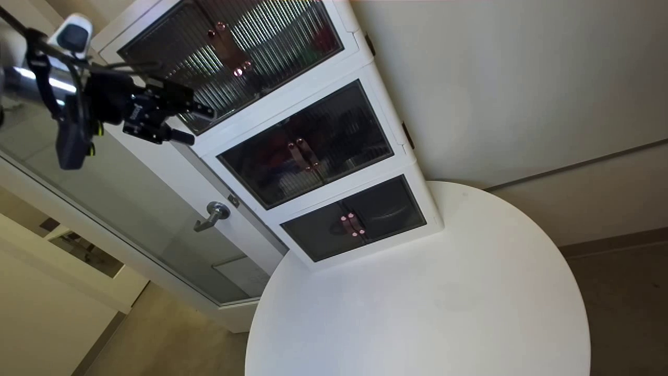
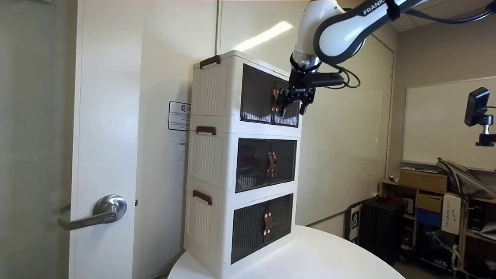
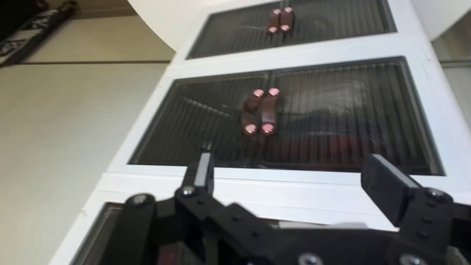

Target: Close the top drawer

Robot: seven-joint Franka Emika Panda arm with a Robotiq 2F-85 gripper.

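Top drawer [image 1: 284,55]: placed at the upper left-centre of the frame in an exterior view, as the highest box of the white stack [image 2: 229,166]; its ribbed front appears flush, so closing is judged done or nearly done, though a slight gap could be missed.
Gripper [image 3: 292,165]: fingers [image 3: 386,184] are spread wide across the lower half of the wrist view, and nothing is held; whether the drawer front is touched cannot be told.
Copper-studded handle [image 2: 275,100]: seen beside a fingertip at upper centre in an exterior view; it could be hooked, and the front drawn outward, if the spread fingers are swept sideways.
Stack balance: could be upset by too hard a push so high up; whether the boxes are locked together cannot be told.
Cables [image 2: 350,79]: looped at upper right; a snag could be caused by a close, twisting retreat.
White table [image 1: 449,313]: its rim is curved close behind the stack's base, so little backward sliding is afforded.
Wall [image 1: 511,94]: placed at the upper right; the door [image 1: 172,209] is seen at left, below the gripper.
Open room: judged widest before the boxes, toward the lower centre; a straight withdrawal is called for.
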